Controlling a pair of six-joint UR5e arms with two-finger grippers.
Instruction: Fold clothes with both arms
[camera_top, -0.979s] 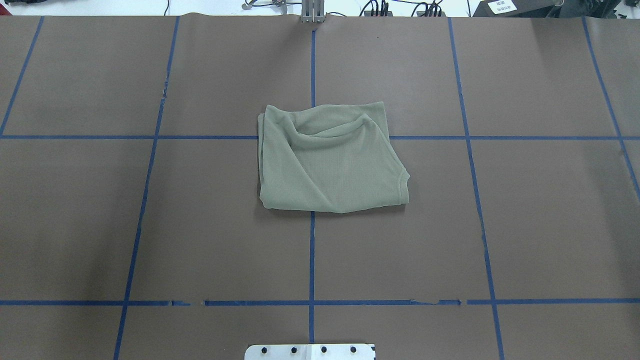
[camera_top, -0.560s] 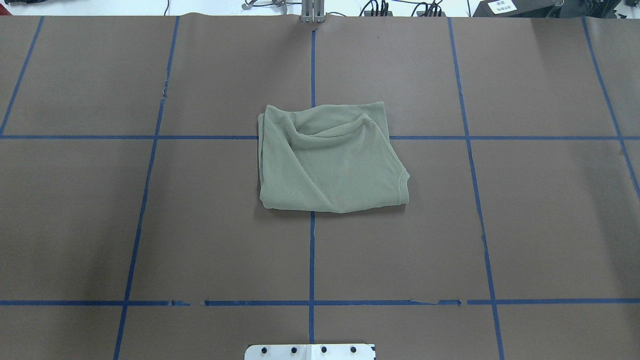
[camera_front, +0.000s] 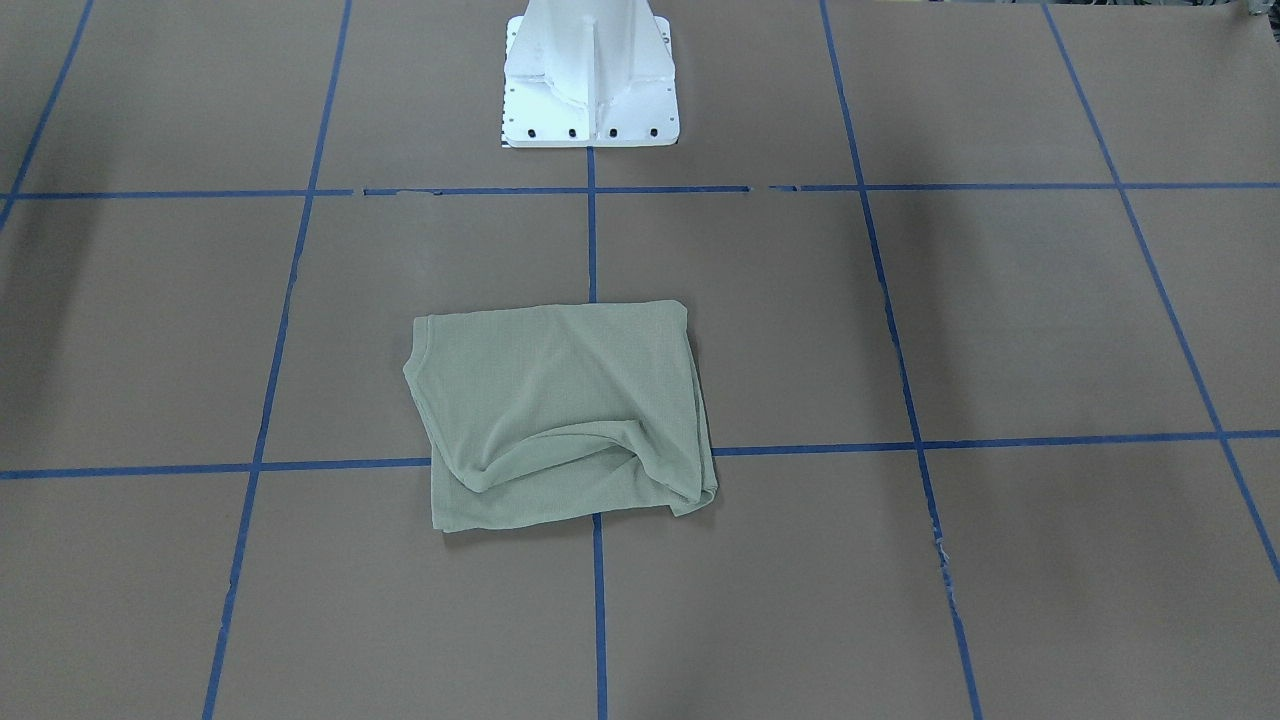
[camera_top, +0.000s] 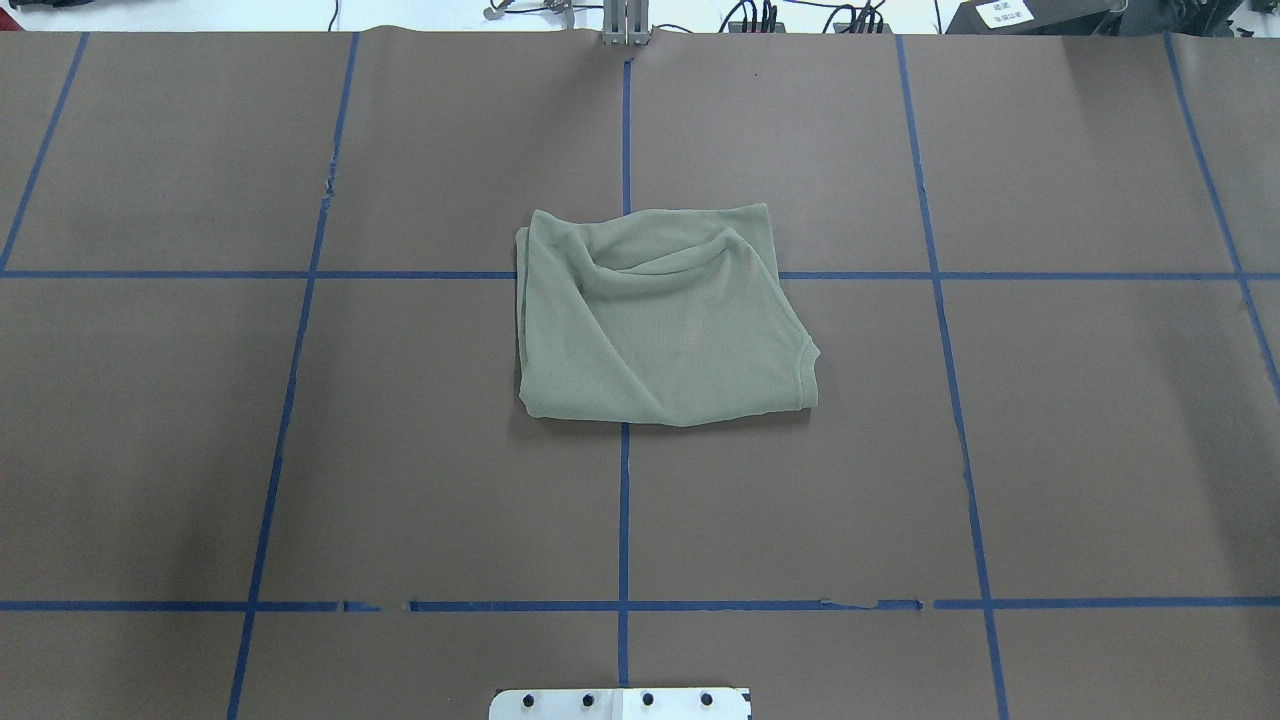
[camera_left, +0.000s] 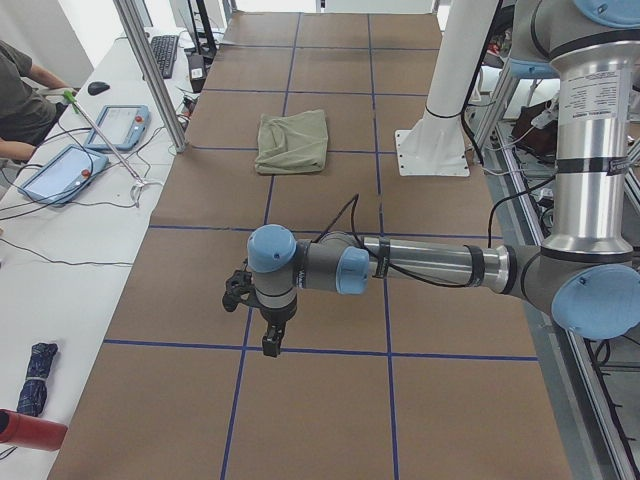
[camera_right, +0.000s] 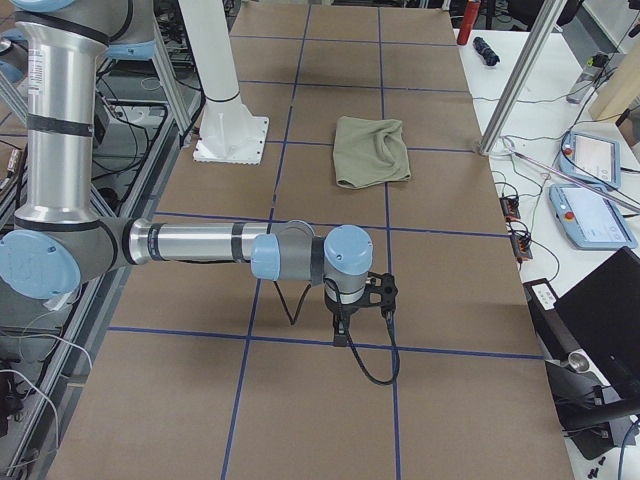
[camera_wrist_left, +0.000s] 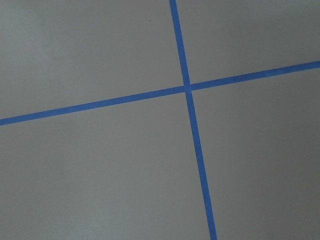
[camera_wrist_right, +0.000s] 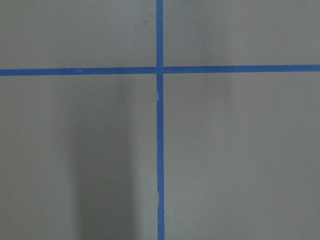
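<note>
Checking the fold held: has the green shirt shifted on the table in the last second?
No. The shirt lies over the same crossing of blue tape lines, outline unchanged.

Overhead and front-facing views look down from opposite sides, sharing the folded shirt (camera_top: 660, 320).

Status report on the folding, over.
Left gripper and right gripper hang far from the shirt; open or shut unclear. Shirt lies folded at the centre of the table. No obstacle seen near it.
</note>
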